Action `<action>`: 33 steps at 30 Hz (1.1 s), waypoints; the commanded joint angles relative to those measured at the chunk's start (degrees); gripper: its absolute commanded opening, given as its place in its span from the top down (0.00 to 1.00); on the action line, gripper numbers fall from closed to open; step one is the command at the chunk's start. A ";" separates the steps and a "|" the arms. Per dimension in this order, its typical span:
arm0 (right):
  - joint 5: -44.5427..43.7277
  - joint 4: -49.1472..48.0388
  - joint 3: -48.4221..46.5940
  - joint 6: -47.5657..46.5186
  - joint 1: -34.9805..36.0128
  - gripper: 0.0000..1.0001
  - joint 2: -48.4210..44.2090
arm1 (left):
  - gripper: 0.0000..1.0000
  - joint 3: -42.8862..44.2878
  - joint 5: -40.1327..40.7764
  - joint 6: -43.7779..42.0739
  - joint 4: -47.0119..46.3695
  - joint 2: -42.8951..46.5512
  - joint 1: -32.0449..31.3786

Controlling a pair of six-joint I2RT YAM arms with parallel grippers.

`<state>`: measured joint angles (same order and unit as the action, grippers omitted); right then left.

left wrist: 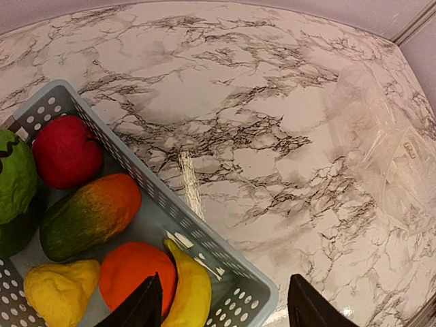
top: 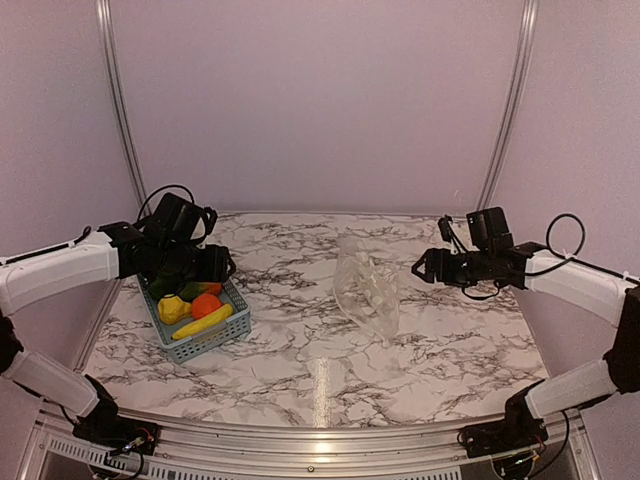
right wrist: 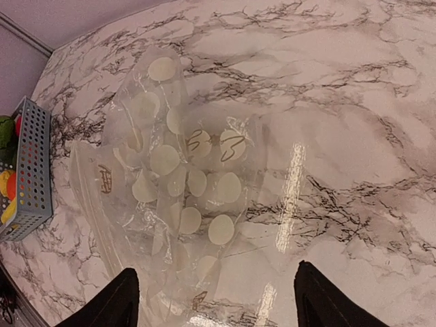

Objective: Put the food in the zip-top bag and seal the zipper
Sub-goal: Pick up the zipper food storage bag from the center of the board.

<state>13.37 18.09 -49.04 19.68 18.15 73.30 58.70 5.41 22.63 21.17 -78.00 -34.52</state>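
Both finger pairs spread, empty: left gripper (left wrist: 221, 306) over the basket (left wrist: 170, 204), right gripper (right wrist: 218, 300) facing the zip-top bag (right wrist: 184, 177). First pick pending; you next bring the grippers to the bag, right first.

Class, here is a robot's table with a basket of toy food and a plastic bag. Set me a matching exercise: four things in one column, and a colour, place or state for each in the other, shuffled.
Things:
1. banana
2. bag
3. basket
4. right hand

Descriptions:
A. open, facing the bag
B. grey-blue, slotted
C. yellow, in the basket
D. clear with white dots, on the table

Pairs: 1-C, 2-D, 3-B, 4-A
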 commanded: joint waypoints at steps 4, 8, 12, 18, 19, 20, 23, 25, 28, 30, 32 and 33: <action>-4.18 2.81 -8.15 -6.70 8.84 0.28 6.99 | 0.37 4.72 9.02 18.22 7.04 -4.53 -2.59; -6.51 4.79 -12.29 -11.14 12.32 0.30 11.59 | 0.37 9.30 8.81 16.72 3.67 -8.20 -5.17; -5.71 5.56 -15.67 -13.13 14.13 0.32 14.22 | 0.37 12.45 5.13 14.05 -3.00 -11.10 -7.31; -4.12 4.40 -15.48 -13.18 14.71 0.34 15.50 | 0.37 16.56 -0.44 11.39 -9.82 -17.57 -10.62; -3.67 4.23 -15.48 -13.26 14.76 0.35 15.93 | 0.37 17.61 -0.91 10.70 -10.17 -18.95 -11.33; -3.16 3.97 -15.60 -13.29 14.89 0.35 16.37 | 0.37 18.64 -1.35 10.11 -10.54 -20.18 -12.08; -3.35 2.78 -16.20 -13.78 15.63 0.35 18.11 | 0.37 21.03 -1.98 9.31 -10.62 -23.22 -13.71; -4.19 2.11 -17.57 -14.33 15.99 0.35 19.88 | 0.37 21.78 -1.85 10.75 -9.90 -24.40 -13.90; -5.67 1.99 -21.08 -14.98 16.09 0.38 23.75 | 0.36 21.60 -1.59 11.53 -9.89 -24.47 -13.93; -6.37 2.01 -23.87 -15.46 16.10 0.41 26.33 | 0.36 21.31 -1.34 11.62 -9.86 -23.95 -13.78; -6.92 1.43 -25.46 -16.20 16.15 0.49 28.49 | 0.36 21.30 -1.14 11.58 -9.77 -23.58 -13.59; -7.30 1.30 -26.19 -16.54 16.24 0.56 29.50 | 0.36 21.41 -1.11 11.82 -9.70 -23.53 -13.37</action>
<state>8.27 20.82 -70.98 4.86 33.78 99.88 79.00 4.03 34.11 11.70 -102.30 -48.60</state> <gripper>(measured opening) 0.525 0.638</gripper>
